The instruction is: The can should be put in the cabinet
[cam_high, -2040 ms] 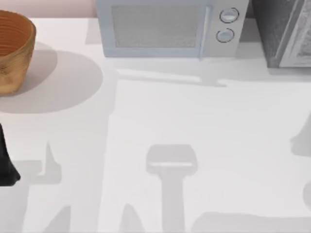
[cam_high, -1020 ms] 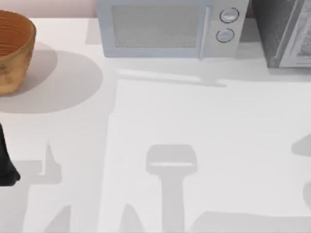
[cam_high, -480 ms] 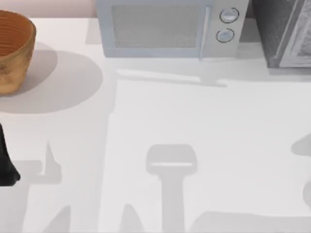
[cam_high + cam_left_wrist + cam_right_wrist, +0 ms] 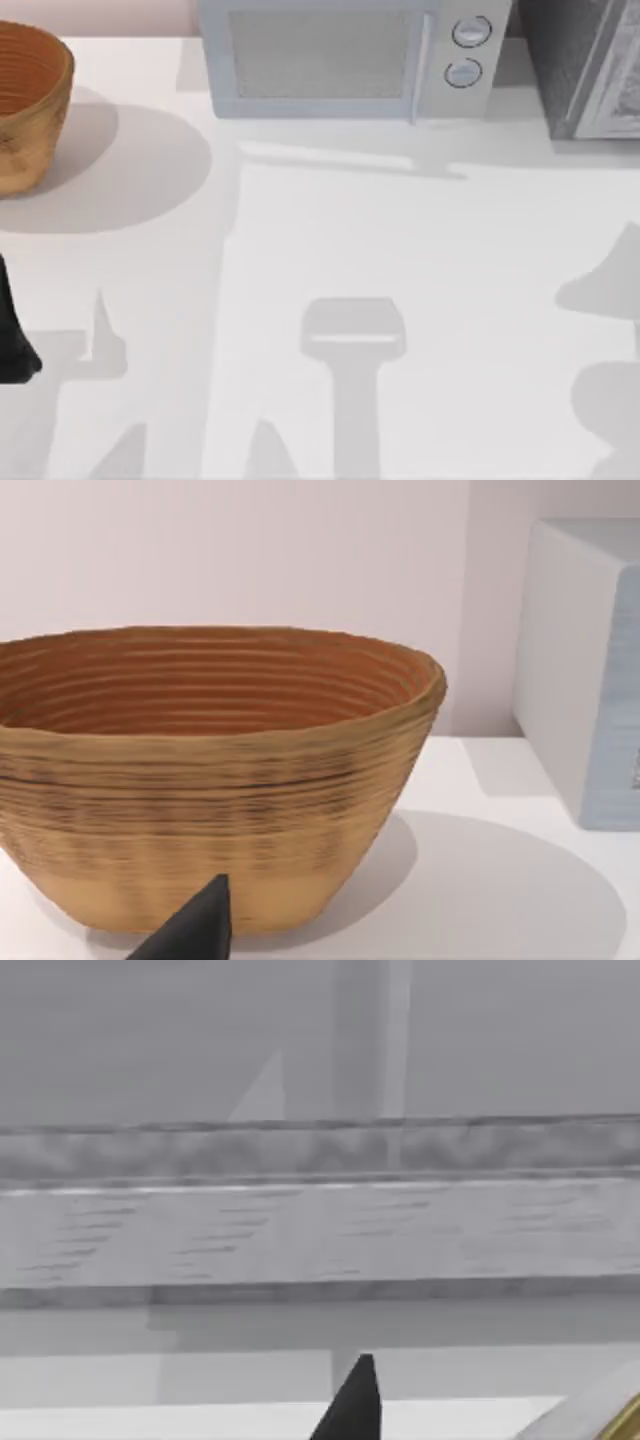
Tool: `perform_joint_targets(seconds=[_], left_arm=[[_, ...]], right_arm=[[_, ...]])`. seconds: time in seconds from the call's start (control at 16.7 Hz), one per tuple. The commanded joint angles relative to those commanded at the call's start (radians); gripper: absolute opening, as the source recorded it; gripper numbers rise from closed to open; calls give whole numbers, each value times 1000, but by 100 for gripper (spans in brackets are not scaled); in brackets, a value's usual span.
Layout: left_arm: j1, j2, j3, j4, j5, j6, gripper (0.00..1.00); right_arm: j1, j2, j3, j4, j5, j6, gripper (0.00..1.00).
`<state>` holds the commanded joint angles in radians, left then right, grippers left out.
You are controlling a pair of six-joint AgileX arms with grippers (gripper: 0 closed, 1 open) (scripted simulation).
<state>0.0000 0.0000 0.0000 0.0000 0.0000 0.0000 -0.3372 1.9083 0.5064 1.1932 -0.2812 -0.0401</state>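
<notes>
Top view: the cabinet [image 4: 585, 70] stands at the table's far right corner, beside the microwave [image 4: 345, 60]. I cannot tell where the can is, nor how either gripper's fingers stand. Likely risk: striking the cabinet front.

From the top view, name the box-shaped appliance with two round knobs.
The white microwave, at back centre. The dark speckled cabinet to its right has no knobs.

Bowl [image 4: 30, 100] far left, microwave [image 4: 350, 60] centre, cabinet [image 4: 585, 65] right (rear row)
</notes>
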Motion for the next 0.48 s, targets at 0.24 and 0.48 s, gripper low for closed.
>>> perform_joint_targets(seconds=[0.24,0.48], left_arm=[[0,0,0,0,0,0,100],[0,0,0,0,0,0,100]], right_arm=[[7,-254,31,-299,-9,-2,0],[10,-411,55,-459,-14,-4,0]])
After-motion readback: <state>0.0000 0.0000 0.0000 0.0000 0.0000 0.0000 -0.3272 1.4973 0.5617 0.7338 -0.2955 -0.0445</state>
